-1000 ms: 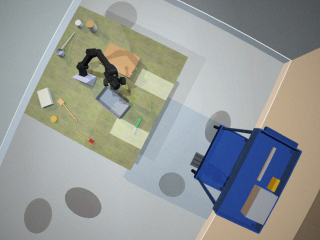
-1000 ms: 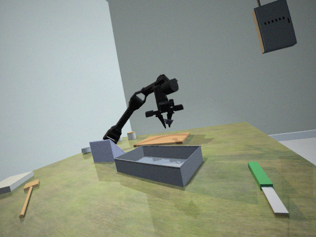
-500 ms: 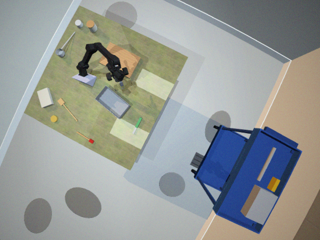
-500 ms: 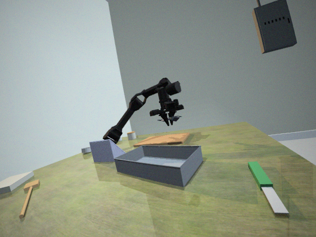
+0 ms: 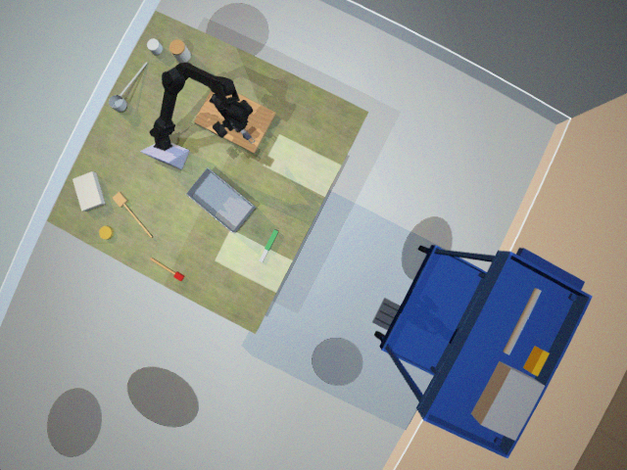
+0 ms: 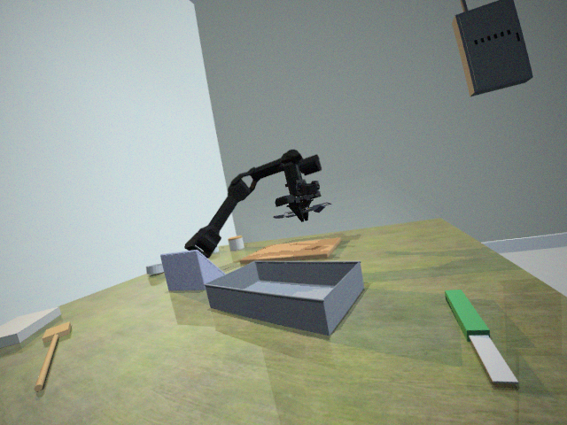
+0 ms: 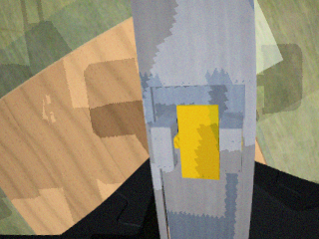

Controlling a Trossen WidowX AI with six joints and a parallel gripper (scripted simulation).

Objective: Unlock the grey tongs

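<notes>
The grey tongs (image 6: 319,207) (image 7: 199,45) are held across my fingers, high above the wooden board (image 5: 264,119) (image 6: 260,254) (image 7: 35,134). They lie roughly level, with their tips not pointing down. The wrist view shows their broad grey side with a yellow block (image 7: 199,149) between two small grey lugs. My gripper (image 6: 303,219) is shut on the tongs. In the top view the arm covers most of them. The spread of their arms and the state of the lock cannot be made out. The roasting tin (image 5: 198,182) (image 6: 265,307) holds no tongs.
The arm's lilac wedge base (image 5: 174,156) (image 6: 181,272) stands between the board and the left wall. A green-handled knife or spatula (image 5: 272,237) (image 6: 466,312) lies to the right of the tin. An orange-topped jar (image 5: 177,49) (image 6: 236,242) and a grey ladle (image 5: 118,103) are near the far side.
</notes>
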